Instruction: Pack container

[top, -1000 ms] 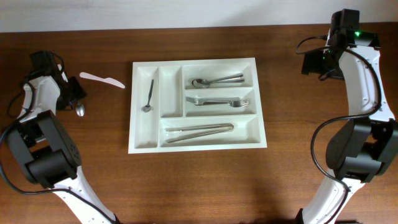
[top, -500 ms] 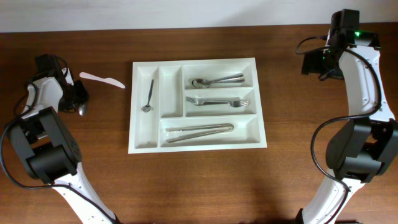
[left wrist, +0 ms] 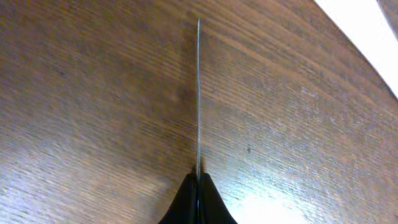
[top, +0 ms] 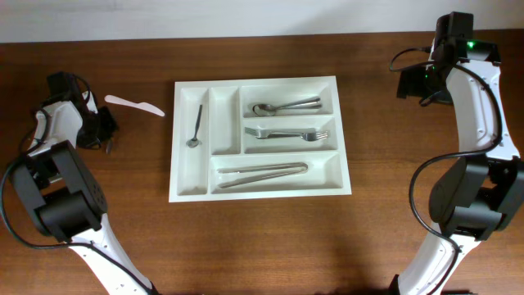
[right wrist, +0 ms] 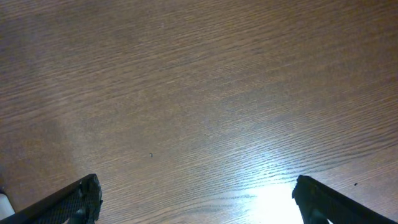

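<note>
The container (top: 254, 81), a white five-compartment cutlery tray, lies mid-table. It holds a small spoon (top: 196, 127) in its leftmost slot, spoons (top: 286, 106), forks (top: 282, 132) and a long metal utensil (top: 262, 170). My left gripper (top: 105, 131) is at the table's left, down at the wood and shut on a metal spoon. In the left wrist view only the spoon's thin edge (left wrist: 198, 93) shows, sticking straight out from the closed jaws of the left gripper (left wrist: 198, 180). My right gripper (top: 413, 82) hangs at the far right, and the right wrist view shows the right gripper (right wrist: 196, 186) open over bare wood.
A white plastic knife (top: 133, 105) lies on the table between the left gripper and the tray's top left corner. The table's back edge meets a white wall.
My left gripper has closed on the spoon, whose bowl showed beside the fingers before and is now turned edge-on. The right arm has not moved.
</note>
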Motion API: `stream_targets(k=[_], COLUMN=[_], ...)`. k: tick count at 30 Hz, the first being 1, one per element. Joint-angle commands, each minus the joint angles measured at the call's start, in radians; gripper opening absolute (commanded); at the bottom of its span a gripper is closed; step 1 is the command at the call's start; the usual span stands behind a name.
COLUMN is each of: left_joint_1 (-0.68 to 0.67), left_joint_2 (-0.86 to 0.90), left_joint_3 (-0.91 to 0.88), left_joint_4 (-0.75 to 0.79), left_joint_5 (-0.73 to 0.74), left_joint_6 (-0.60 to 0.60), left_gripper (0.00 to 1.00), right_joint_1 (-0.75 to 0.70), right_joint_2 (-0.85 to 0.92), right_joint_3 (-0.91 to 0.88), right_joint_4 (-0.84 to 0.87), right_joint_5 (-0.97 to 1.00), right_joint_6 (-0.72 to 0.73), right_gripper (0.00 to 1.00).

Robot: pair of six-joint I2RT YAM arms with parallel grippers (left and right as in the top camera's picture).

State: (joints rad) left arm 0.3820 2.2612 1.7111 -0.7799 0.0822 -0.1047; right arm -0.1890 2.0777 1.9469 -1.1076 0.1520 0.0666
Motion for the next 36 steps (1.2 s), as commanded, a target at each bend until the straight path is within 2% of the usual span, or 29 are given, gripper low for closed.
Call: stream_targets(k=[1,7,13,19,24,29,36], left_joint_1=[-0.010,-0.087,-0.210,-0.345,-0.430,-0.452,-0.463], left_joint_2=[0.013,-0.074,-0.186,-0.192,-0.192,-0.191,-0.151], left_joint_3=[0.061,0.169,0.187,0.185,0.184,0.164,0.055], left_joint_4=[-0.080,-0.163,-0.187,-0.256,-0.263,-0.264,-0.244], left_joint_5=[0.060,0.041,0.036,0.019,-0.085,-0.097,-0.078], left_joint_6=[-0.014,0.009,0.008,-0.010,-0.061,-0.116,-0.119], left_gripper=[0.02,0.02,0.02,0.02,0.02,0.02,0.02], right_joint_1=[0.005,0.005,0.005,0.005,0.005,0.005,0.005], right_joint_2=[-0.020,-0.020,-0.020,-0.020,-0.020,-0.020,-0.020], right_joint_3=[0.009,0.009,0.009,0.009,0.009,0.009,0.009], right_joint_4=[0.000,0.000,0.000,0.000,0.000,0.000,0.000], right_joint_5=[-0.002,-0.002,-0.002,-0.002,-0.002,-0.002,-0.002], right_joint_6=[-0.007,-0.007,-0.007,-0.007,-0.007,-0.007,-0.007], right_gripper=[0.99,0.99,0.99,0.99,0.99,0.99,0.99])
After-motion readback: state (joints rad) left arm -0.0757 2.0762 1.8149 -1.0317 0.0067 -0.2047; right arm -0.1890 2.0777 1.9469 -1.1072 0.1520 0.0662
